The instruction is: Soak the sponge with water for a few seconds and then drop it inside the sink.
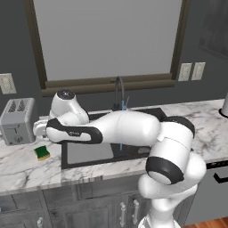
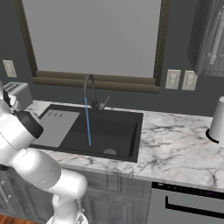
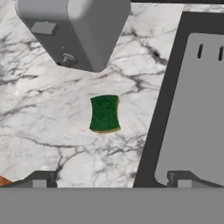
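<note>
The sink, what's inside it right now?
Inside the sink a thin stream of water falls from the faucet near the round drain. A grey ribbed drainboard covers its left part, hiding what lies beneath. The sponge sits on the counter.

Marble countertop [image 3: 52, 131] carries sponge [image 3: 104, 113] and toaster [image 3: 76, 30].

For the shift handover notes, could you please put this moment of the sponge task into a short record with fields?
sponge: green side up on the marble counter, between toaster and sink
water: running from the faucet into the basin
gripper: open, above the sponge, holding nothing
drainboard: bare, on the sink's toaster side
step: sponge not yet picked up
</note>
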Robot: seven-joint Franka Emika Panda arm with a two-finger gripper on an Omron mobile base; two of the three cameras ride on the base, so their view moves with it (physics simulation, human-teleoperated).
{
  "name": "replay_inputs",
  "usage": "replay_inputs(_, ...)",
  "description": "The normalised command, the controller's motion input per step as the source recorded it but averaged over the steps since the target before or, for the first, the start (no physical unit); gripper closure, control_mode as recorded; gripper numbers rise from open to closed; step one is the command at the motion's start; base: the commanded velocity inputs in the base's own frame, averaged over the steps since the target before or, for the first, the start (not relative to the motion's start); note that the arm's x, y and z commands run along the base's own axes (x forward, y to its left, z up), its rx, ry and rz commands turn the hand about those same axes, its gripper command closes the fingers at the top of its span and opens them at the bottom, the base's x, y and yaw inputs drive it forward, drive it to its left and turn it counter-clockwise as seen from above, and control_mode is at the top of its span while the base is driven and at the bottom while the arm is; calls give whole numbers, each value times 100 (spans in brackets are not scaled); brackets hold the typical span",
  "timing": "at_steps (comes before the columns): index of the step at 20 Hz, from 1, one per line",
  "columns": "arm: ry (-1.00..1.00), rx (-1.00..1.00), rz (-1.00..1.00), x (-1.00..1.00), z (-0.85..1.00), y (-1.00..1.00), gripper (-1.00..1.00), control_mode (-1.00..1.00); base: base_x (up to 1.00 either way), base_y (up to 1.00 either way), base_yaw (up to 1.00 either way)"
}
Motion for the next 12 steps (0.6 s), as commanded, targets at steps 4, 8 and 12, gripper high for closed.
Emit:
replay_inputs(4,0,0,0,16,-11,8,-100,-100,0,0,0)
replay_inputs(8,0,0,0,16,-10,16,-100,-100,0,0,0)
replay_inputs(12,0,0,0,6,0,26,-100,-100,0,0,0)
